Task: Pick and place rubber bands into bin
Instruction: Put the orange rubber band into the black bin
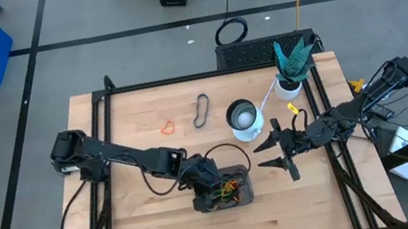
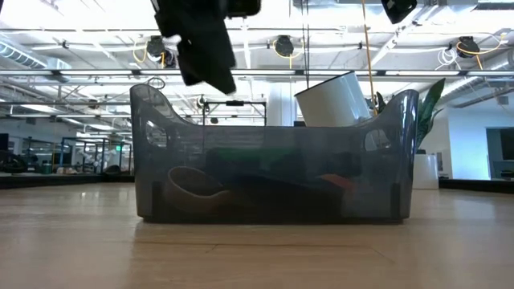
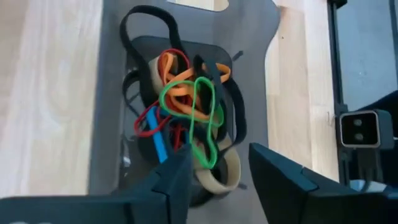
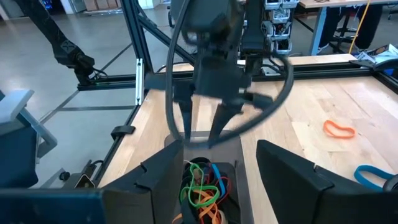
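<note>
The dark grey bin [image 1: 248,199] stands on the table near its front middle. It holds a tangle of rubber bands [image 3: 186,106] in green, orange, red, blue, black and tan. My left gripper [image 1: 205,180] hangs open just above the bin's left part, fingers pointing down over the bands [image 3: 217,177]. In the low view it [image 2: 201,48] is above the bin's wall [image 2: 273,172]. My right gripper [image 1: 260,157] is open and empty to the right of the bin, aimed at it [image 4: 219,149]. An orange band [image 1: 167,127] and a dark blue band [image 1: 202,111] lie flat on the table farther back.
A round white-and-silver cup [image 1: 242,118] stands behind the bin, close to my right gripper. A plant in a white pot [image 1: 291,82] stands at the far right. The two loose bands also show in the right wrist view, orange [image 4: 339,129] and blue [image 4: 373,176].
</note>
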